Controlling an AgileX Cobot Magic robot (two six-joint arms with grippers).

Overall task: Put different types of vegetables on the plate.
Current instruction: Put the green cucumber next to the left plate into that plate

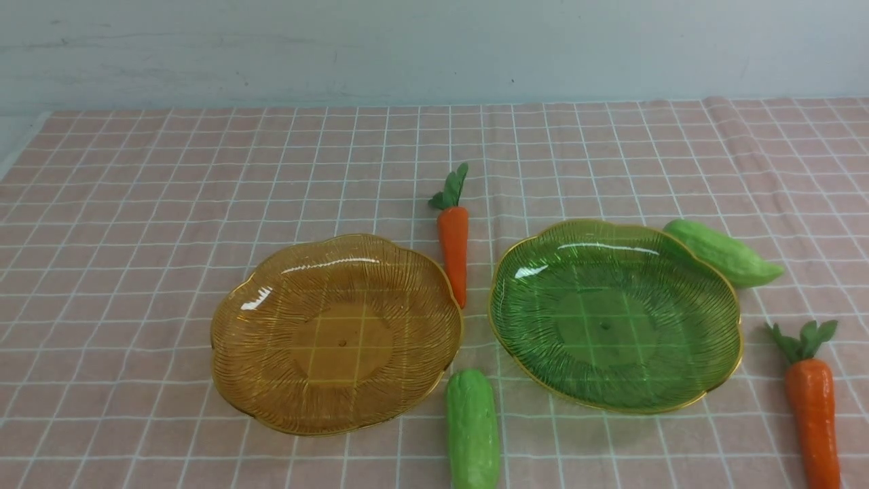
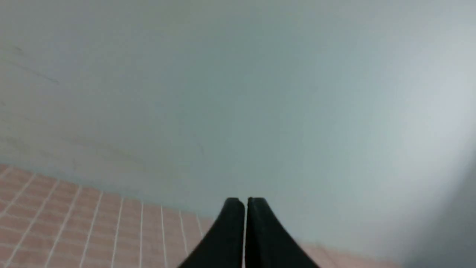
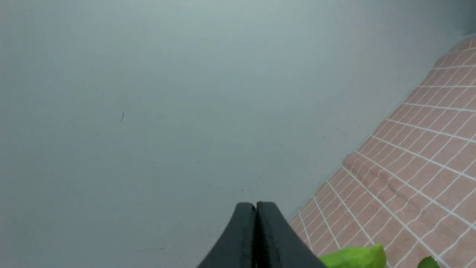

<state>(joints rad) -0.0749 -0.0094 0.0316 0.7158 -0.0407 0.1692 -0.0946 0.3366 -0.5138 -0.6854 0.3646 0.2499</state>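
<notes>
Four toy vegetables are lying loose on the checked cloth (image 1: 136,217), none on a plate yet. The middle carrot (image 1: 453,238) is lying in the gap between the amber plate (image 1: 234,309) and the green plate (image 1: 713,285). Its long axis is running almost straight away from the robot, with the leaves at the far end and the tip just beside the amber rim. The near gourd (image 1: 472,429) is lying in the same gap, closer to the robot and also pointing near-to-far. The far gourd (image 1: 723,252) is lying slantwise just behind the green plate's far right rim. The right-hand carrot (image 1: 812,401) is lying out to the right of that plate, leaves away from the robot.

Neither arm is showing in the front view. The left gripper (image 2: 245,203) is hanging with its jaws pressed together on nothing, facing the wall (image 2: 238,93). The right gripper (image 3: 256,206) is likewise pinched closed and empty. A green end, which I am taking for the far gourd (image 3: 353,257), is poking into the edge of its camera's view.

To my eye the right arm is sitting nearer the right-hand pair, while the middle pair could go to either arm. Any pick is going to need the jaws opened and turned across the vegetable's length.
</notes>
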